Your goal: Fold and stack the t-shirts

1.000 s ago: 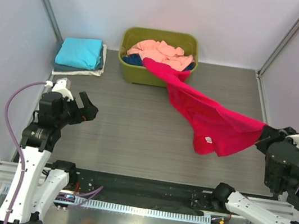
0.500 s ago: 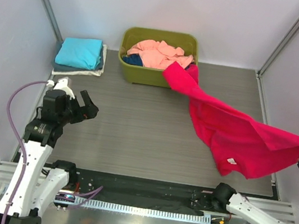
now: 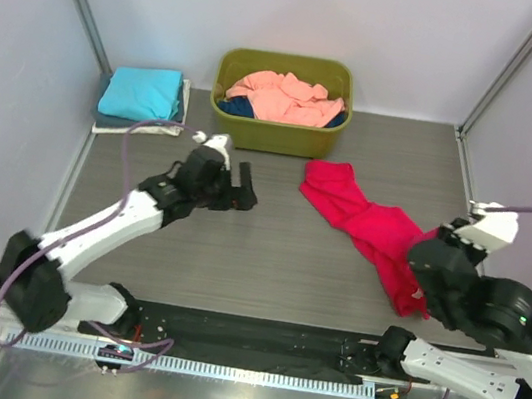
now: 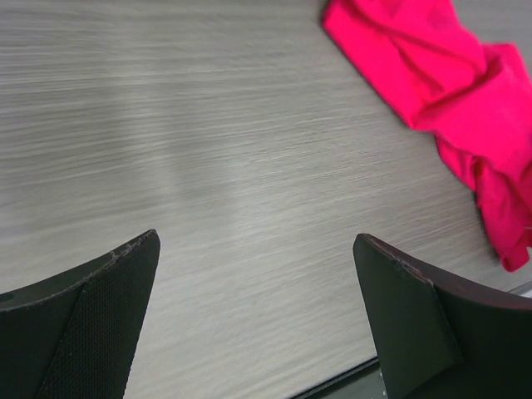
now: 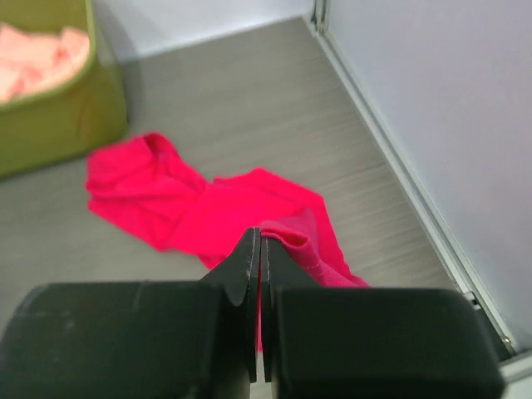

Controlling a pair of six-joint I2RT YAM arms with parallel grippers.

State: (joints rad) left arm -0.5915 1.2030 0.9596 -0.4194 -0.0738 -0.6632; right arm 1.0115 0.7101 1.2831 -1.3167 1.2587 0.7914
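- Several folded t-shirts [image 3: 141,94] are stacked far left, turquoise on top.
- Left fingers [image 4: 91,316] are spread wide and empty over the bare tabletop [image 3: 266,260].
- Olive tub [image 3: 266,137], back centre: salmon-pink t-shirt [image 3: 282,96] heaped inside.
- Crimson t-shirt [image 3: 368,226] lies crumpled on the tabletop, right of centre. It looks light and limp and will bunch, so take it at hem corners or shoulders.
- Right fingers [image 5: 245,270] are closed, apparently pinching its near fold.

A: Where do we find free passage?
B: The bare desk [image 3: 266,260] lies open between our left hand [image 3: 245,188] and the crimson t-shirt [image 3: 368,226].
A: What blocks us?
B: The olive tub [image 3: 274,138] at the far edge, the folded stack [image 3: 141,94] far left, and a wall [image 3: 5,118] on each side.
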